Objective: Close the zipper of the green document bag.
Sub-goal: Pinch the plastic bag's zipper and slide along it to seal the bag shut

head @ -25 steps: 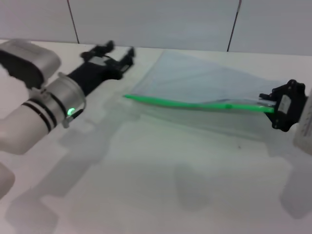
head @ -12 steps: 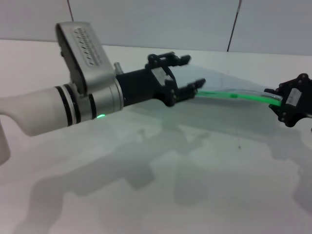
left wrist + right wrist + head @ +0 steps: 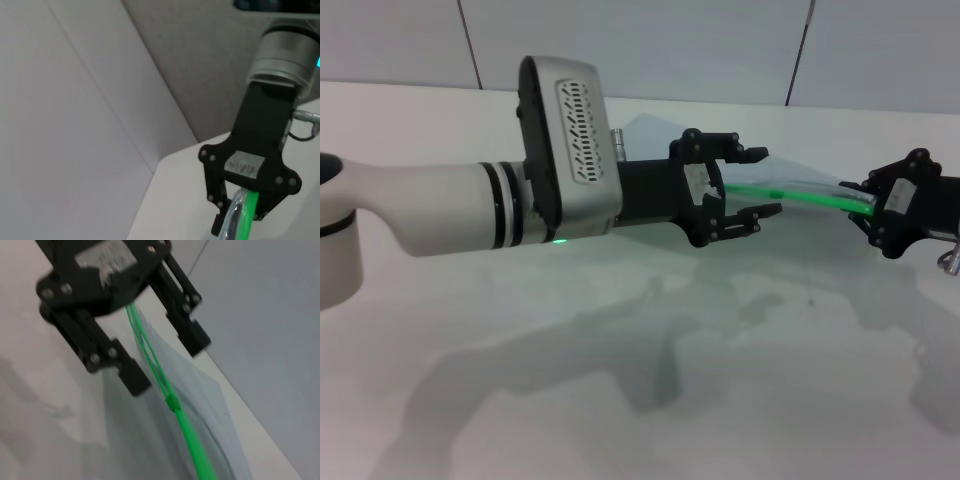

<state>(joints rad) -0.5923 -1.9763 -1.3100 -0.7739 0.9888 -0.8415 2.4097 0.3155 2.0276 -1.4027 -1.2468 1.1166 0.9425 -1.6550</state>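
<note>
The open black left gripper [image 3: 745, 185] straddles the bright green zipper [image 3: 790, 194]; the right gripper [image 3: 872, 205] pinches its right end. Next, grab the tiny slider [image 3: 172, 402].

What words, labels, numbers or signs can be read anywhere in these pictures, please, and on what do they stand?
No text can be read.
Left gripper: a pale sticker on its black body, too blurred to read.
Right gripper: a similar grey sticker, also blurred.
The clear document bag and its zipper: no print visible.
</note>
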